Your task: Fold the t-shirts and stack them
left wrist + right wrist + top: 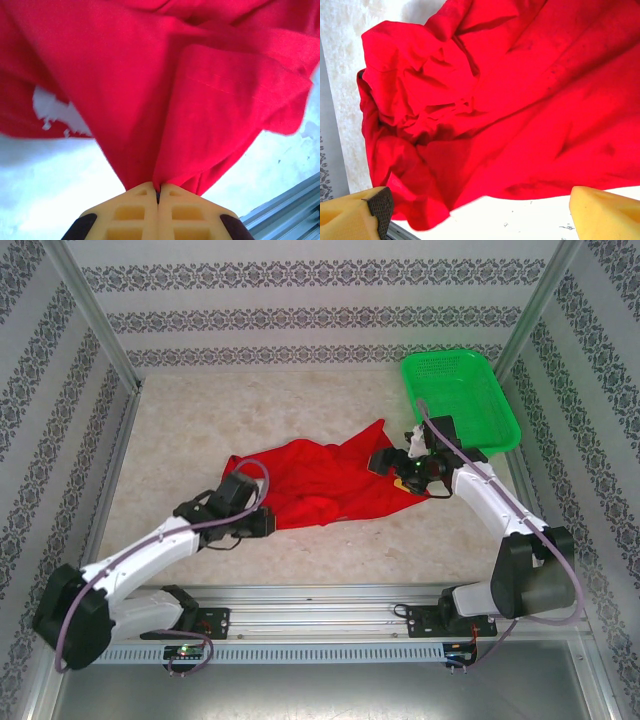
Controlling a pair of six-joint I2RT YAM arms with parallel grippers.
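A crumpled red t-shirt (pixel 325 483) lies in the middle of the table, plain red side showing. My left gripper (pixel 268 521) sits at its near left edge. In the left wrist view the yellow jaws meet, and this left gripper (pixel 159 192) is shut on a pinch of the t-shirt (pixel 200 100), which rises and drapes away from them. My right gripper (pixel 383 461) hovers at the shirt's right corner. In the right wrist view this right gripper (pixel 480 220) is open, its yellow fingers (pixel 605 210) far apart, with the t-shirt (pixel 510 115) spread just beyond them and nothing between them.
A green mesh basket (pixel 460 400) stands at the back right, close behind my right arm. The pale table (pixel 200 430) is walled by patterned panels on three sides. A metal rail (pixel 330 595) runs along the near edge.
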